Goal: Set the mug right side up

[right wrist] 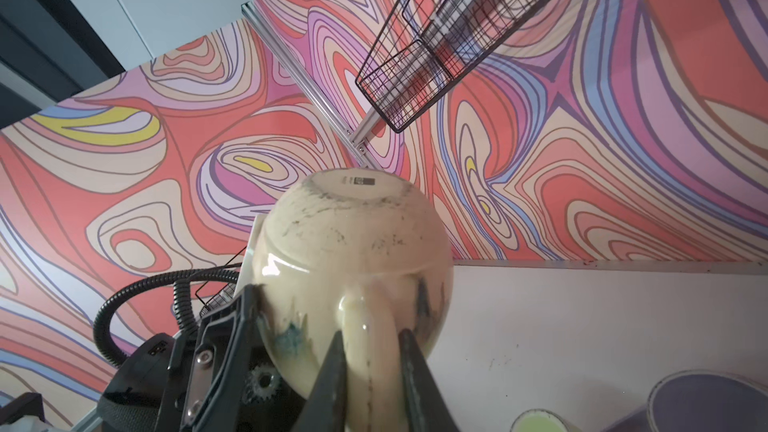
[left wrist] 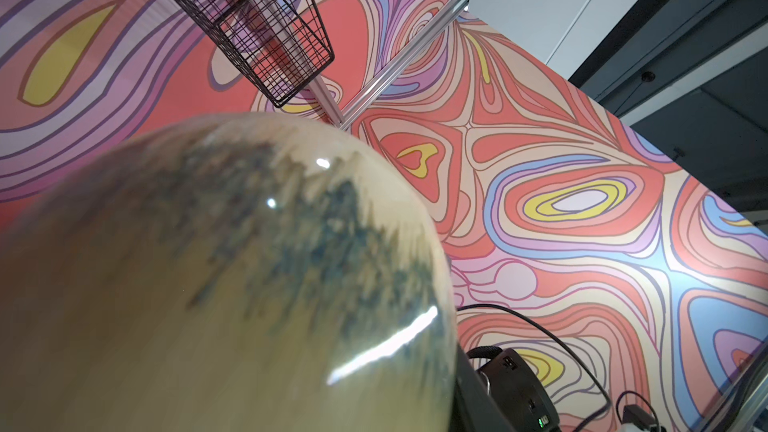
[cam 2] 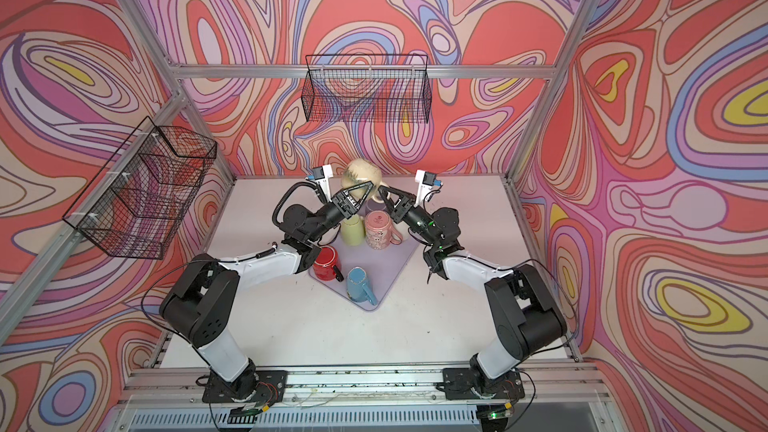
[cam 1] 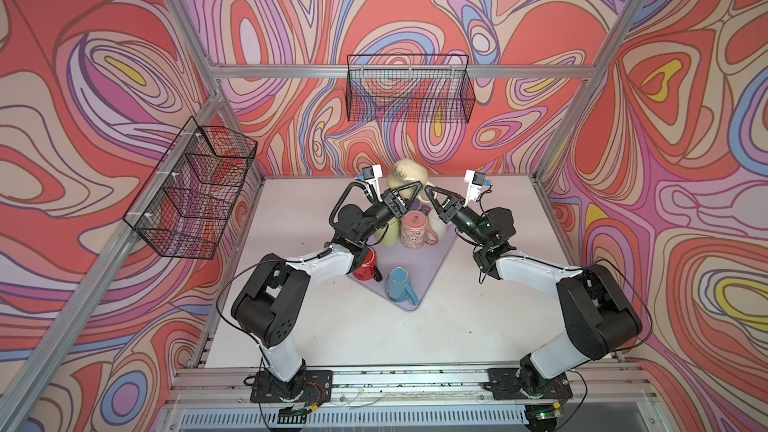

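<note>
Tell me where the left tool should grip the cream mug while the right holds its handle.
Probably the wall near the rim, from the side opposite the handle: the cream mug hangs base-up, its belly is round and glossy, and the right tool fills the handle side.

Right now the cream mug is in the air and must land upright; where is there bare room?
Bare for the cream mug: the middle of the mat, between pink mug, blue mug and red mug. Also the table in front of the mat's near tip. Crowded: the mat's far end, green mug and pink mug side by side.
</note>
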Available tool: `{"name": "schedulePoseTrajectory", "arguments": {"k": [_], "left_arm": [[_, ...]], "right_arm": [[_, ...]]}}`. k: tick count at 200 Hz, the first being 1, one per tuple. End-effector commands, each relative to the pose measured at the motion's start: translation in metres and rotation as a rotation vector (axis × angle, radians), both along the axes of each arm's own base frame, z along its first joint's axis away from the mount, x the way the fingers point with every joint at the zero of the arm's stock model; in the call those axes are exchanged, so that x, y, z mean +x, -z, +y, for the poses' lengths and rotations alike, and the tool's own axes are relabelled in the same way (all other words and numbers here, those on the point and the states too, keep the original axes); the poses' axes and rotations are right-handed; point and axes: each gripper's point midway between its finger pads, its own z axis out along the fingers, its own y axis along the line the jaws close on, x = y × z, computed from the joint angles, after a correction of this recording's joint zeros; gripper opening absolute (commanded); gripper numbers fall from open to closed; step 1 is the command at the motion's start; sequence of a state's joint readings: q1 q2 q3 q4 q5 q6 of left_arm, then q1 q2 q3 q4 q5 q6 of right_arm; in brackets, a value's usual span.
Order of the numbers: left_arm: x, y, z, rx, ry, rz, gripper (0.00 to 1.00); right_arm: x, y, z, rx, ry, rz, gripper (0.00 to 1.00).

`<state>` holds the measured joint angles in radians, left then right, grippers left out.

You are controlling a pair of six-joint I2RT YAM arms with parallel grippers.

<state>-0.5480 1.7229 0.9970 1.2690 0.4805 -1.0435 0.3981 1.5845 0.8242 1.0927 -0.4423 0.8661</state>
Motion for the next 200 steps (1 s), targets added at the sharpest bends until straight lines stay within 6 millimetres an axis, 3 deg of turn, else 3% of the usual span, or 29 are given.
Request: {"name": "schedulePoseTrajectory", "arguments": {"k": [1,35,58,100,144,200], "left_arm": [[-0.01,-0.04,0.008,-0.109,0.005,-0.068,0.17],[-0.007,-0.032,0.008,-0.09,-0.011,-0.055,0.0],[-0.003,-0.021,0.011,-0.076,-0.026,-0.026,0.0],[0.002,-0.009,0.026,-0.018,-0.08,0.011,0.0],[0.004,-0.002,0.05,0.058,-0.161,0.037,0.0],[0.003,0.006,0.085,0.179,-0.259,0.085,0.0]], "right_arm": [[-0.009,0.005,0.005,-0.074,0.006,-0.119,0.0],[-0.008,0.008,0.004,-0.076,0.014,-0.105,0.0],[-0.006,0.01,0.003,-0.081,0.028,-0.096,0.0],[-0.002,0.019,0.001,-0.114,0.056,-0.075,0.23],[0.004,0.027,0.0,-0.134,0.078,-0.052,0.34],[0.009,0.036,-0.002,-0.194,0.107,-0.046,0.39]]}}
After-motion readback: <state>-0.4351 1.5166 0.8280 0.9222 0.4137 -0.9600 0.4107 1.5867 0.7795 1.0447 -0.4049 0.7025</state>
